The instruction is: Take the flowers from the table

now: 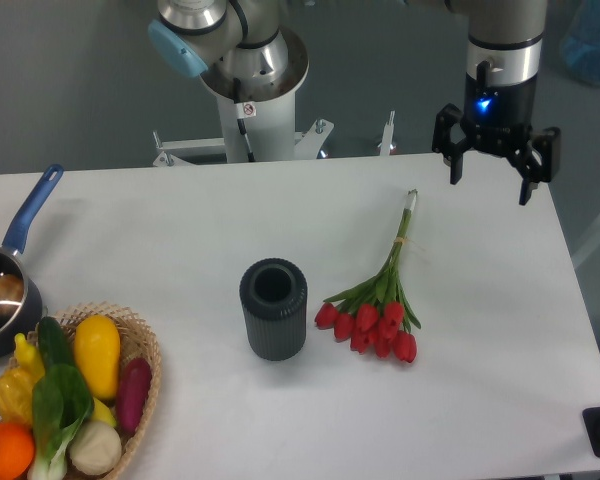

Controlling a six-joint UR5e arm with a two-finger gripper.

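Observation:
The flowers [378, 305], a bunch of red tulips with thin green stems, lie flat on the white table [180, 230] right of centre. Their heads point toward the front and their stem ends reach back toward the far edge. My gripper [491, 183] hangs open above the table's far right part, up and to the right of the stem ends, with nothing between its fingers. It is well apart from the bunch.
A dark ribbed cylindrical vase [273, 308] stands just left of the tulip heads. At the front left a wicker basket [145, 345] holds vegetables and fruit. A small pot [5, 290] with a blue handle sits at the left edge. The arm's base [250, 90] rises behind the table.

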